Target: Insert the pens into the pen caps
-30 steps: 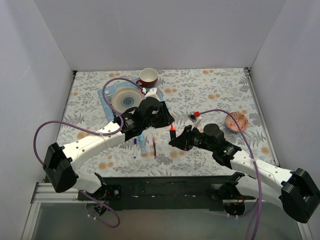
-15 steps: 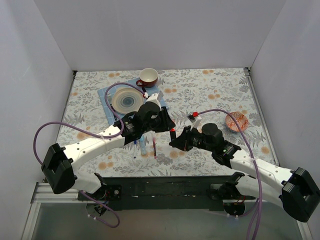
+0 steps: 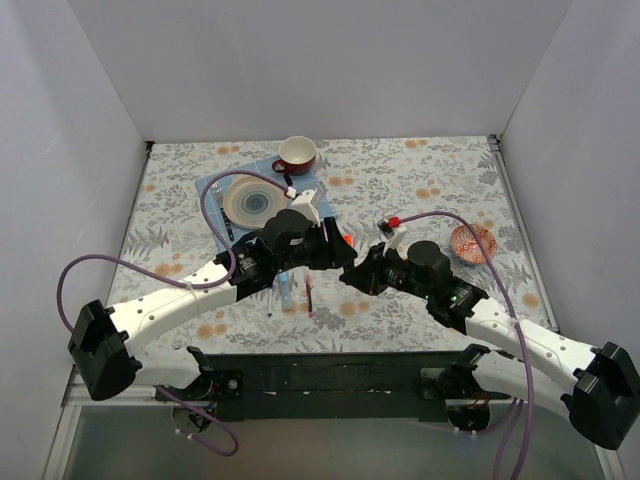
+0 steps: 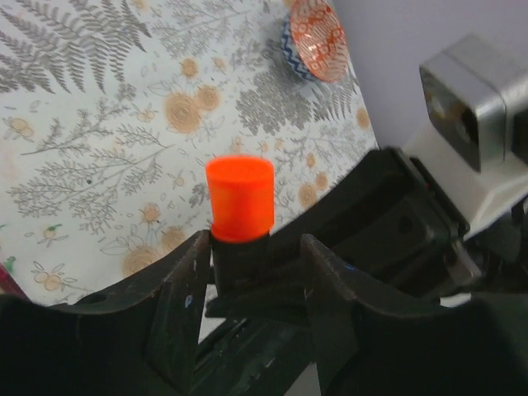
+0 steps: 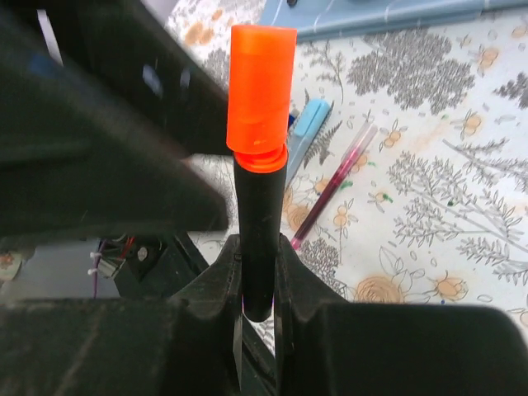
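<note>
pens (image 3: 309,294) 4 | orange cap (image 5: 261,87) 1 | plate (image 3: 245,206) 1 | cup (image 3: 297,153) 1 | bowl (image 3: 472,243) 1

Left pincer (image 3: 338,252) and right pincer (image 3: 356,276) crowded together, pens (image 3: 287,293) beneath, bowl (image 3: 472,243) rightward

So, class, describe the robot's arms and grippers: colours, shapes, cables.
The left arm and right arm have white links and blocky black joints. A purple cable loops along each. The left gripper and right gripper have black two-finger jaws.
</note>
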### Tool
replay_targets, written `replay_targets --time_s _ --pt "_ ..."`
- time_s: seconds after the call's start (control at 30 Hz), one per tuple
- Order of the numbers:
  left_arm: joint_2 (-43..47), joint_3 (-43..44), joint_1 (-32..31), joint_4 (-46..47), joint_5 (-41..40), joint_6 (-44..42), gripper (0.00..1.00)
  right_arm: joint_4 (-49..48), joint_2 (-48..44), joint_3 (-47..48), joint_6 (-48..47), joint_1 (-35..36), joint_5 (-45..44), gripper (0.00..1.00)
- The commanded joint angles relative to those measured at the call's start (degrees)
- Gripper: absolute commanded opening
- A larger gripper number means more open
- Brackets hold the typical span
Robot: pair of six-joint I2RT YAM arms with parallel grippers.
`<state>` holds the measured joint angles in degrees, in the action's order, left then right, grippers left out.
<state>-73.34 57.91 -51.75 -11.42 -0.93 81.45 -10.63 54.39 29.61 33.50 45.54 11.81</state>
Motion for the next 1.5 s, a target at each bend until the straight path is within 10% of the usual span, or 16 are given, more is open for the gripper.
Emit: replay_targets --time_s 0.0,0.17,0.83,1.23,1.47 --pt "5.48 -0.87 -2.04 0.08 7.34 -0.59 0.50 -6.15 -2.62 2.92 -3.35 -0.54 -1.36 0.01" --pt "10.67 -0.87 -2.04 0.52 6.47 -1.38 0.70 -5.28 -5.78 1.95 -4.49 -0.54 0.05 0.01" --pt "12.61 5.28 -1.95 6.94 25.71 -9.38 0.68 -16.79 -16.51 -2.10 3.15 -0.54 23.34 0.01" --pt "11.82 4.58 -1.95 7.91 25.36 -11.05 0.47 -23.03 -15.11 -3.33 6.58 -0.45 26.77 0.01" --pt "9.80 4.67 -1.95 6.33 27.64 -10.08 0.00 -22.68 -14.84 -2.71 5.97 -0.54 25.28 0.01"
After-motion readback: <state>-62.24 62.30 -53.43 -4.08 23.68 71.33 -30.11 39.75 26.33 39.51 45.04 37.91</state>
